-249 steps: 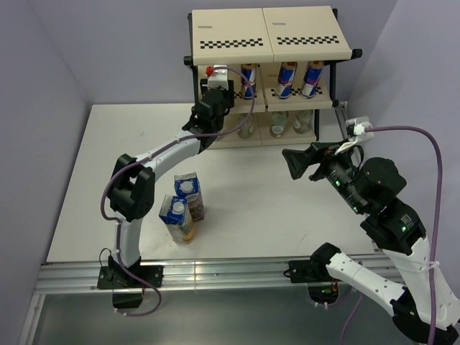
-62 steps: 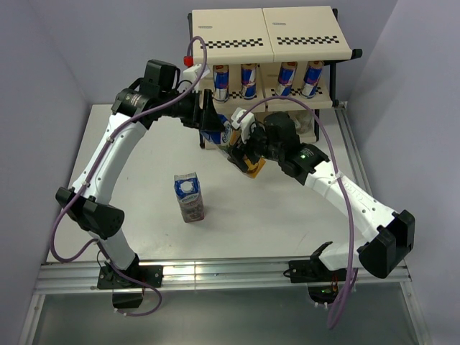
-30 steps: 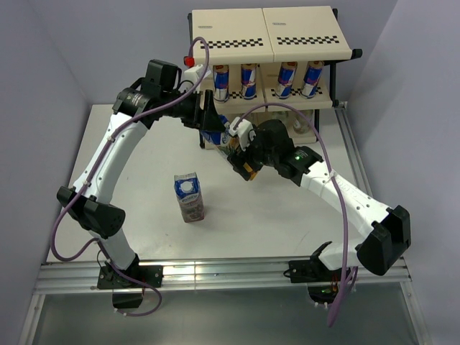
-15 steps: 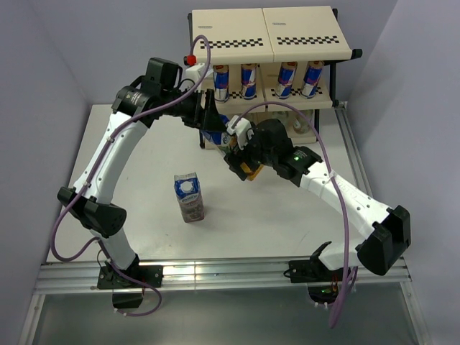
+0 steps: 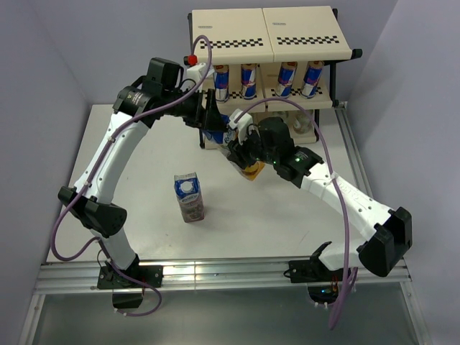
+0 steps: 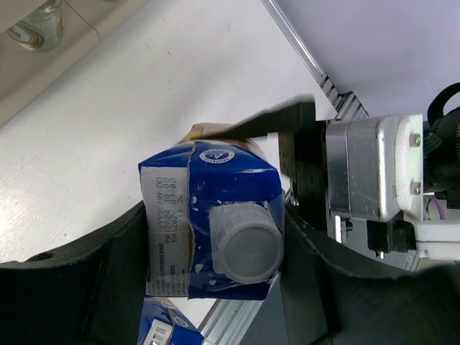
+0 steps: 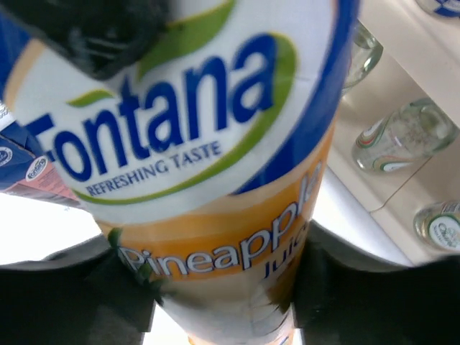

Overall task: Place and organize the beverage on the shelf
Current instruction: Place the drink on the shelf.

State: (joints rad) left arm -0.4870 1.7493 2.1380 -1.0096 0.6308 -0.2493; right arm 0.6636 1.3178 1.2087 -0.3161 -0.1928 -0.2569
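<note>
The left hand (image 6: 213, 248) clasps the blue-topped carton (image 6: 188, 188), its white cap (image 6: 249, 246) facing the camera, above the white table (image 6: 108, 129).

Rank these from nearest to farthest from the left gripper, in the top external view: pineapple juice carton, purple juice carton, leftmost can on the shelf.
1. Pineapple juice carton: its top is in the left gripper.
2. Leftmost can: on the middle tier of the shelf, just behind the gripper.
3. Purple juice carton: upright on the table, well in front of the shelf.
</note>
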